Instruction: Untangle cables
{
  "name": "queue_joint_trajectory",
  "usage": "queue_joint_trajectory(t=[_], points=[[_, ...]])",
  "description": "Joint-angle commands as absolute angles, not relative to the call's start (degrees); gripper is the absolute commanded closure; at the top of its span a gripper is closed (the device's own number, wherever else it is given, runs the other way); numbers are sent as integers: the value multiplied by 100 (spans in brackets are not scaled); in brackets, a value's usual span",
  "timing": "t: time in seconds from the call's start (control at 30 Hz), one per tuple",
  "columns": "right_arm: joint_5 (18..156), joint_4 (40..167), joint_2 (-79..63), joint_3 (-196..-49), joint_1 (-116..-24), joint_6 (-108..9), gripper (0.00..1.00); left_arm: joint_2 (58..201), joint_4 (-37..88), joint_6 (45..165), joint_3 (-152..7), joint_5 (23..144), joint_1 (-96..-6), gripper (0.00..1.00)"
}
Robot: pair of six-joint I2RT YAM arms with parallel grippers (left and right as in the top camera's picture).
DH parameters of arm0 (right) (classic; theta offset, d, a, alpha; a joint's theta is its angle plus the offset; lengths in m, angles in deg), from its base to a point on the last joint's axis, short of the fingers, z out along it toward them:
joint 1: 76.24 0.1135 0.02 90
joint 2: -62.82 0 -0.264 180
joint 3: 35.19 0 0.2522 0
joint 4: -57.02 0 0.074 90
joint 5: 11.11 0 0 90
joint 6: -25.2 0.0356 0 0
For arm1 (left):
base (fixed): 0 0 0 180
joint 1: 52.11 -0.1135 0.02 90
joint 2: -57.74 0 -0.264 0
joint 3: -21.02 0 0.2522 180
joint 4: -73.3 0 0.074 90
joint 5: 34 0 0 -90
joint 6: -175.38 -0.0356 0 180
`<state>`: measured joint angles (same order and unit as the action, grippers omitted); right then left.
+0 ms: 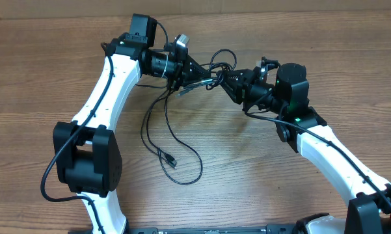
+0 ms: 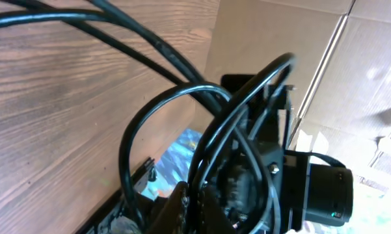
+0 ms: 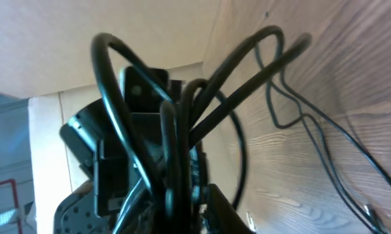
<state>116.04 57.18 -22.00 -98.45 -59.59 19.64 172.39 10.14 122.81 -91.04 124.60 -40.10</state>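
Observation:
The thin black cables (image 1: 147, 123) are bunched in the air between my two grippers, with a loop (image 1: 222, 53) sticking up above them. Long strands hang down and trail over the wooden table to a small plug (image 1: 172, 159). My left gripper (image 1: 205, 82) is shut on the cable bundle from the left. My right gripper (image 1: 224, 82) is shut on it from the right, nearly touching the left one. In the left wrist view the cables (image 2: 157, 43) loop out of the closed jaws (image 2: 190, 209). In the right wrist view several strands (image 3: 247, 78) rise out of the closed jaws (image 3: 196, 209).
The wooden table (image 1: 280, 188) lies under both arms. Cardboard boxes (image 2: 371, 71) stand beyond the table's edge. Thicker black cables run fixed along each white arm (image 1: 101, 97).

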Motion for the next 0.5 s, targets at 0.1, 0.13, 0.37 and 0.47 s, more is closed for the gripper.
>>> queue_joint_trajectory(t=[0.1,0.13,0.37,0.47], points=[[11719,6282,-2235,-9884,-5931,1466,96,17119,1169,12443,-9222,12761,-4108,96],[11739,6352,-2235,-9884,-5931,1402,96,17121,1169,12443,-9222,12761,-4124,96],[11774,6970,-2235,-9884,-5931,961,96,17121,1167,12485,-9222,12785,-4202,96],[11794,7167,-2235,-9884,-5931,749,96,17119,1169,12485,-9222,12785,-4213,96]])
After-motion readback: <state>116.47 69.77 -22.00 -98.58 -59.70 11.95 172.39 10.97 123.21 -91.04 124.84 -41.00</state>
